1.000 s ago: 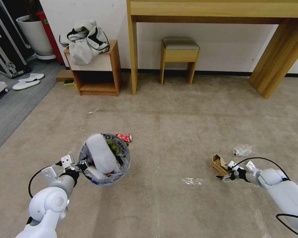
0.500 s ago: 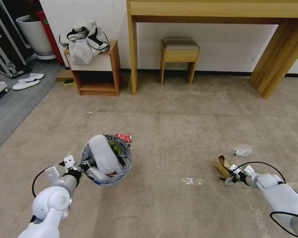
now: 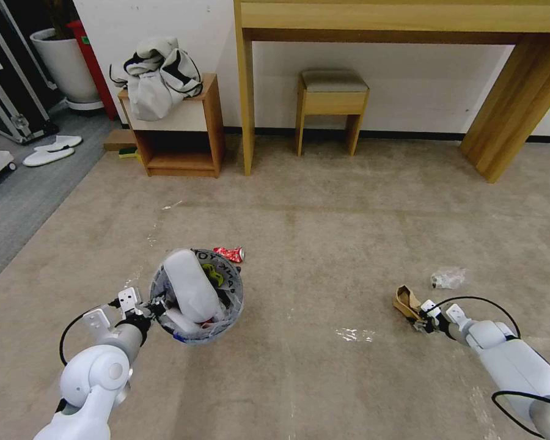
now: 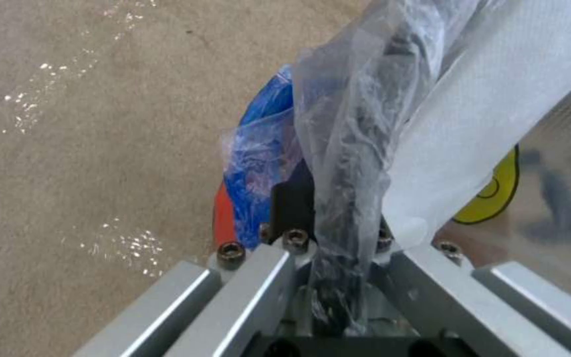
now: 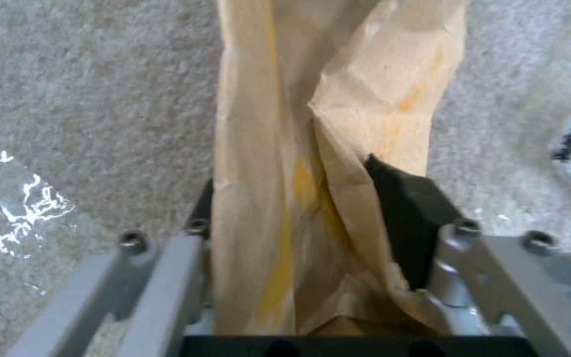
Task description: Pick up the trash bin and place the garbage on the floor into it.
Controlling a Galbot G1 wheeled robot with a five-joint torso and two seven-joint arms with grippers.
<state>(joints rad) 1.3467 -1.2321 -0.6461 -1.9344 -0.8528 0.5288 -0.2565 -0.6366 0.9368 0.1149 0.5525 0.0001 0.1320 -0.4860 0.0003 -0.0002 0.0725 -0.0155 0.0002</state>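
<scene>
Left hand [image 3: 148, 307] grips the near-left rim of the trash bin [image 3: 197, 294], its fingers clenched on the rim and the clear plastic liner [image 4: 348, 148], as the left wrist view shows, with the bin's blue band [image 4: 265, 144] and red wall just behind the pinched plastic. The bin stands on the beige carpet [image 3: 348, 232] in the near-left part of the floor. A white flat slipper [image 3: 189, 286] pokes up out of it, leaning toward the far-left rim, and a yellow printed shape shows on the liner beside it.

Right hand [image 3: 423, 319] is low over the carpet on the near-right side, closing on the brown cardboard scrap [image 3: 406, 300]. In the right wrist view the creased cardboard [image 5: 312, 148] runs between the two black finger pads [image 5: 408, 208], which are closing on it from both sides. A clear plastic wad [image 3: 447, 278] lies on the carpet just beyond the scrap, apart from it. A crushed red can lies on the carpet right behind the bin's far rim. Shiny tape marks [image 3: 354, 334] sit on the carpet between the two arms.

Against the far wall stand a wooden desk [image 3: 403, 24], a small stool [image 3: 331, 98] under it, and a low wooden shelf [image 3: 177, 128] with a white bag [image 3: 159, 76] on top.
</scene>
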